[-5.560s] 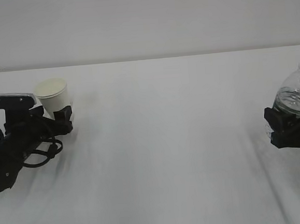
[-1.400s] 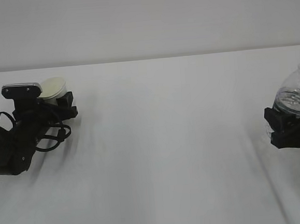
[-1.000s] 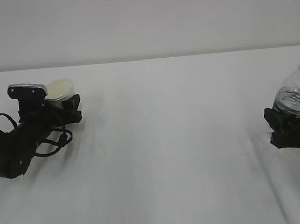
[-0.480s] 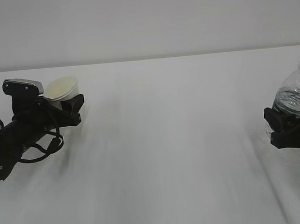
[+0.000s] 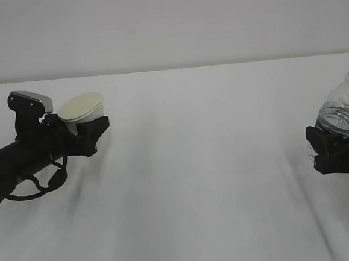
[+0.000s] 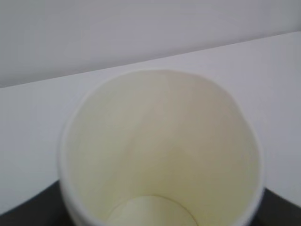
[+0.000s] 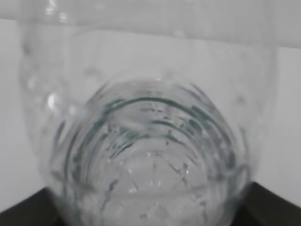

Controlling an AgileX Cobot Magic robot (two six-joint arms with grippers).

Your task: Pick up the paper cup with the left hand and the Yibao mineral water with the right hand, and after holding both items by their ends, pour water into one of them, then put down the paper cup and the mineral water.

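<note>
The paper cup point(image 5: 82, 107) sits clamped between the 2 prongs of the left hand point(image 5: 88, 130); only its rim and pale upper wall show above the black jaws in the exterior view. Our left wrist view looks straight down into the cup point(image 6: 160, 150): pale yellowish inside, round bottom, no water in it that we can make out. The jaws stand partly apart, taken up by the cup's width, and dark prong tips frame it at both lower corners of that view. The cup leans a little back toward the left arm, away from the middle of the table point(image 5: 201, 164).

The Yibao mineral water point(image 5: 342, 108) is in the right hand point(image 5: 336, 151), at the far right edge of the exterior view. Its clear ribbed shoulder and neck rise above the pincer; the lower body is hidden by the black jaws. The right wrist view shows the bottle point(image 7: 150, 155) filling the gap between the prongs, so we judge this pincer closed on it at a medium width.

We judge both grasps made, 2 of the steps. The 2 items are well apart. Left to do: bring them together, pour, then set both down. Whether either is clear of the table, we cannot tell.
</note>
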